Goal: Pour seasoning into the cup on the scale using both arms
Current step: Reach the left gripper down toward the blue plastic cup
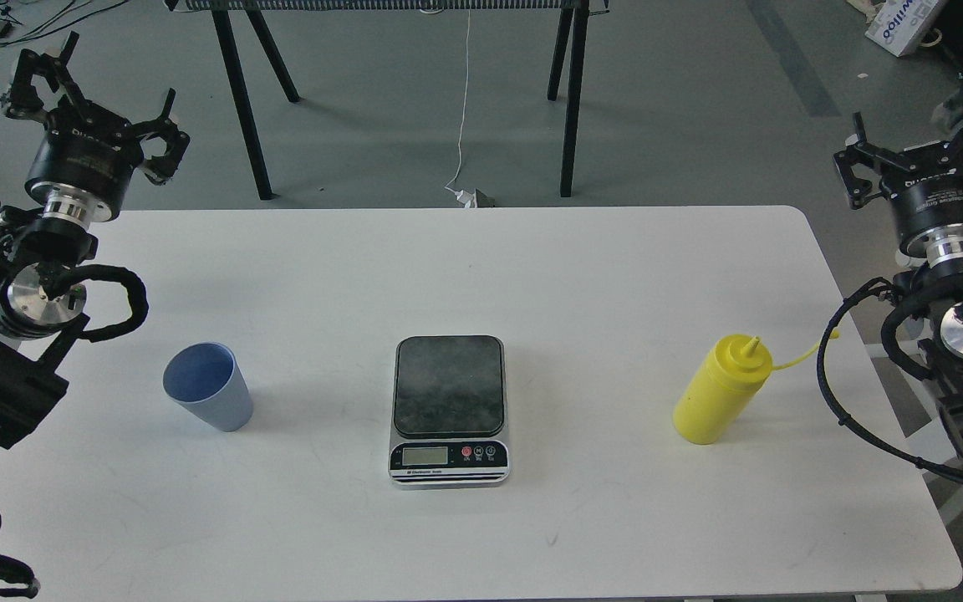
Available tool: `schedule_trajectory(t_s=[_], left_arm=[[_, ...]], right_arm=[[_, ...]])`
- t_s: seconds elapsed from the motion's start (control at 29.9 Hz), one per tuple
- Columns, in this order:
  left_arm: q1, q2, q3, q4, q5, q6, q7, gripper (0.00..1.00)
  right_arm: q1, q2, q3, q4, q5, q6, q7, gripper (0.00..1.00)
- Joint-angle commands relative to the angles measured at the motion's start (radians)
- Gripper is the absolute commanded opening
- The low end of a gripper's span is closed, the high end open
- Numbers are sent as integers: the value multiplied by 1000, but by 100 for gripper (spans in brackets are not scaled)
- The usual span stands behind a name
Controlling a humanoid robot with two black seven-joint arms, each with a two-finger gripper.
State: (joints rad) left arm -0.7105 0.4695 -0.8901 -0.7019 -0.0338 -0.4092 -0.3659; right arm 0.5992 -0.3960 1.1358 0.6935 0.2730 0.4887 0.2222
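The light blue cup (207, 398) stands upright on the left part of the white table (598, 284), holding nothing that I can see. In the middle lies the scale (449, 410) with its dark platform bare and its display toward me. The yellow seasoning bottle (720, 391) stands on the right, its cap hanging off on a thin tether. My left gripper (97, 104) hovers open beyond the table's far left corner, well behind the cup. My right gripper (916, 138) hangs open past the right edge, behind the bottle. Neither holds anything.
Black trestle legs (249, 109) and a white cable (461, 125) stand on the grey floor behind the table. Black cabling loops off both arms near the table's side edges. A cardboard box (899, 25) sits at the top right.
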Motion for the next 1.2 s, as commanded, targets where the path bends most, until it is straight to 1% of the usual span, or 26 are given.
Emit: schedule_trajectory(t_s=[0.0, 0.07, 0.17, 0.2, 0.27, 0.33, 0.4, 0.43, 0.53, 0.63, 0.7, 0.73, 0.84, 0.94, 1.04, 1.07, 1.17], left_arm=[[0, 0, 17, -16, 2, 9, -4, 100], [0, 0, 22, -25, 2, 9, 2, 100], [8, 11, 20, -50, 2, 3, -7, 100], [22, 30, 19, -73, 0, 1, -10, 100], [61, 89, 19, -149, 0, 3, -11, 100], [109, 148, 22, -240, 3, -10, -4, 100], [160, 225, 34, -328, 17, -32, -1, 100], [183, 272, 48, -377, 43, -37, -7, 100], [207, 365, 57, -467, 188, -17, -14, 100], [236, 435, 54, -505, 386, 27, -24, 100], [252, 486, 56, -531, 496, 81, -37, 99], [261, 513, 56, -547, 550, 110, -51, 99], [304, 596, 57, -609, 734, 200, -123, 95], [373, 635, 72, -642, 958, 315, -123, 95], [402, 635, 103, -642, 1213, 435, -123, 95], [408, 635, 126, -637, 1320, 491, -123, 95], [413, 635, 216, -625, 1527, 627, -123, 95]], right_arm=[[-4, 0, -1, -2, 2, 0, 2, 100], [-7, 0, 1, 0, 2, 0, 2, 100], [-24, -1, 15, 15, 3, 0, 3, 100], [-41, -3, 18, 27, 3, 0, 3, 100], [-81, -10, 28, 53, 6, 0, 5, 100], [-125, -15, 51, 87, 5, 0, 5, 100], [-170, -17, 74, 118, 6, 0, 5, 100], [-191, -18, 90, 133, 5, 0, 5, 100], [-239, -20, 116, 168, 6, 0, 5, 100], [-277, -20, 128, 190, 6, 0, 5, 100], [-292, -20, 128, 192, 6, 0, 5, 100], [-298, -20, 128, 192, 6, 0, 5, 100], [-312, -20, 128, 192, 6, 0, 5, 100], [-320, -20, 130, 192, 6, 0, 6, 100], [-322, -20, 136, 189, 6, 0, 6, 100], [-322, -20, 136, 189, 6, 0, 6, 100], [-322, -20, 136, 189, 6, 0, 11, 100]])
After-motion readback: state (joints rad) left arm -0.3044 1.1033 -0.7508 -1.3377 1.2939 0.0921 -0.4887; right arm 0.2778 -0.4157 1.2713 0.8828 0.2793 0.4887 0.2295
